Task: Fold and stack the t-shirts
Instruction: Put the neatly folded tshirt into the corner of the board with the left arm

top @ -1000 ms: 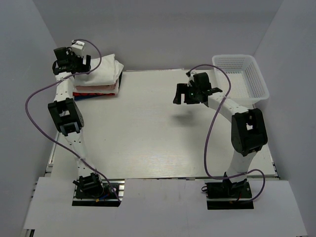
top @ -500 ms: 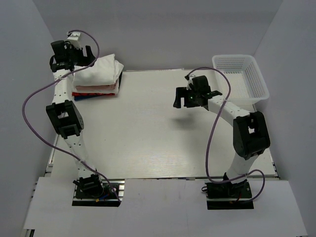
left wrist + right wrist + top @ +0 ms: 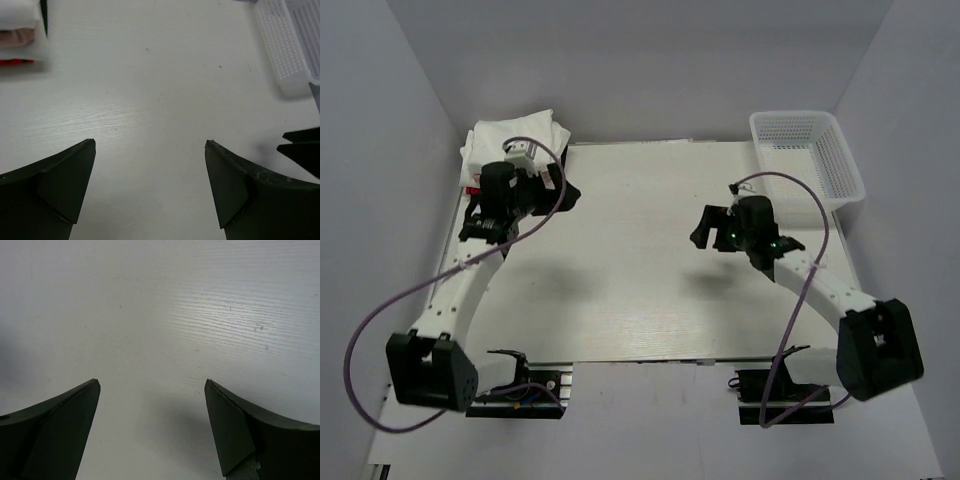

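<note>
The left gripper [image 3: 566, 191] is released, its jaws spread wide with nothing between them, and it hangs over bare bench [image 3: 640, 290] just right of the t-shirts [image 3: 515, 135]. The left arm [image 3: 460, 290] is folded low, with its elbow down near the base and its forearm reaching away toward the far-left corner. Its wrist is turned so the gripper points to the right, across the bench.

The right gripper [image 3: 704, 228] is also released and empty, over the middle right of the bench, and it points left toward the other gripper, well apart from it. The right arm [image 3: 820, 285] has its elbow low at the near right, and its forearm slants up and left.

The t-shirts sit stacked in the far-left corner, white on top, with pink and red edges lower down. A basket [image 3: 810, 150] stands in the far-right corner.
</note>
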`<control>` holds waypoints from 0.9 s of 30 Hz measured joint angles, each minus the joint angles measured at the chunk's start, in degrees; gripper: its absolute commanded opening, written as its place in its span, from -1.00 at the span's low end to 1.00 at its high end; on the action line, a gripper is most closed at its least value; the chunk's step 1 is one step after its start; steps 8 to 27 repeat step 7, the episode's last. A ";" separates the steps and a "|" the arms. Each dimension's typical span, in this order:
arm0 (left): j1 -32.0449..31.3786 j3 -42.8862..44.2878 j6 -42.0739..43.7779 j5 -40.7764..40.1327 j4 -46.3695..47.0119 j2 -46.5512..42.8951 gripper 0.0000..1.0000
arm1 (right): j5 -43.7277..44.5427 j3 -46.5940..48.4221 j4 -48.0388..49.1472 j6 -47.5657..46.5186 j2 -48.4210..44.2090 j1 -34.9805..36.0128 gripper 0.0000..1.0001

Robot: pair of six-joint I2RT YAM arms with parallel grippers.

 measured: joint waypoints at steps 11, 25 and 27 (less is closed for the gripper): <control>-1.27 -6.78 -7.15 -10.88 -4.44 -8.44 1.00 | 5.07 -18.47 4.96 3.48 -18.34 -0.02 0.81; -1.27 -6.78 -7.15 -10.88 -4.44 -8.44 1.00 | 5.07 -18.47 4.96 3.48 -18.34 -0.02 0.81; -1.27 -6.78 -7.15 -10.88 -4.44 -8.44 1.00 | 5.07 -18.47 4.96 3.48 -18.34 -0.02 0.81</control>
